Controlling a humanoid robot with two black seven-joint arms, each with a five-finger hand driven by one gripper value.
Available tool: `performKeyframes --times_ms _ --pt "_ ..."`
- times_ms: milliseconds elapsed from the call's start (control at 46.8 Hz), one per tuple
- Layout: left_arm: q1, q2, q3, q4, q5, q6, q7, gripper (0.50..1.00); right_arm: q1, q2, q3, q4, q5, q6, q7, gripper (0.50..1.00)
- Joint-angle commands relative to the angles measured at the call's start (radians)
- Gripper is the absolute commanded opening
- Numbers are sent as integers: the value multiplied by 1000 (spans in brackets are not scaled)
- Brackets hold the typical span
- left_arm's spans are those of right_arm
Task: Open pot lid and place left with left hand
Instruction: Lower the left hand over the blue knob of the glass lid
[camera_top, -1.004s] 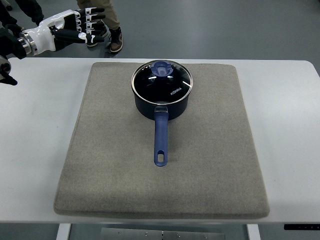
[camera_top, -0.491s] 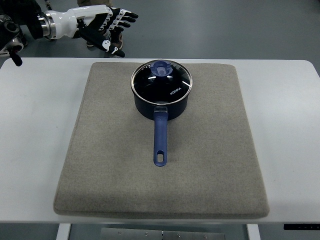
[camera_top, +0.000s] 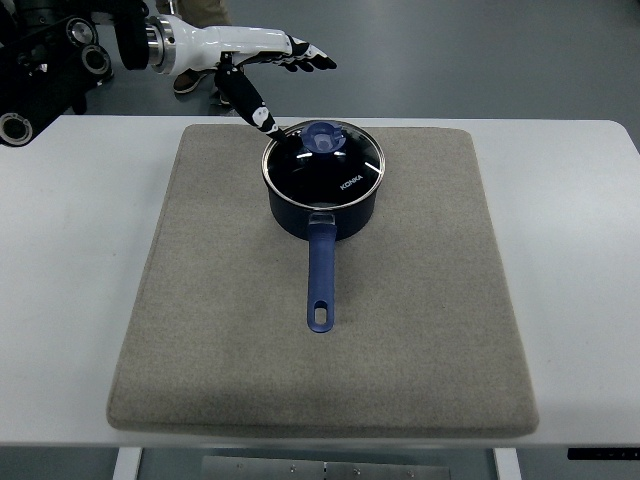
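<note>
Blue enamel covered the pot (camera_top: 323, 205), which stood on a grey felt-like mat (camera_top: 420, 300) a little above the middle of the frame, its long blue handle (camera_top: 320, 275) pointing down toward the bottom edge and ending in a hanging loop. Its glass lid (camera_top: 323, 162), ringed in metal and topped by a blue knob (camera_top: 324, 138), sat closed on the pot, and white lettering reading KONKA showed on the glass toward the lid's right side. The mat lay on a white table (camera_top: 70, 280) that filled most of the picture. From the upper left of the frame the left hand (camera_top: 262, 62) reached in, white and black, its fingers (camera_top: 308, 57) stretched out straight and spread, grasping nothing; the thumb (camera_top: 250, 102) angled down toward the lid's upper left rim, its tip just beside that rim, though whether it touched could not be told. The hand was apart from the knob, up and to its left. A person's shoes and trouser legs (camera_top: 195, 45) showed partly behind the hand on the grey floor (camera_top: 480, 50) at the top.
</note>
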Motion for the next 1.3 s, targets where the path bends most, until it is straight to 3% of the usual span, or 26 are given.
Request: performKeyframes --times_ms 0,299,683,918,1282 --pt "-10 -27 27 0 56 0 1 984 0 0 0 0 0 0 0 917" --pt "-96 -76 142 2 144 0 5 979 0 0 0 0 0 0 0 917" --pt "-105 -152 168 60 293 8 15 977 0 0 0 0 0 0 0 917" --pt "-99 -168 190 87 293 100 47 977 0 0 0 0 0 0 0 917" --pt "-94 -174 205 84 293 107 47 947 0 0 0 0 0 0 0 917"
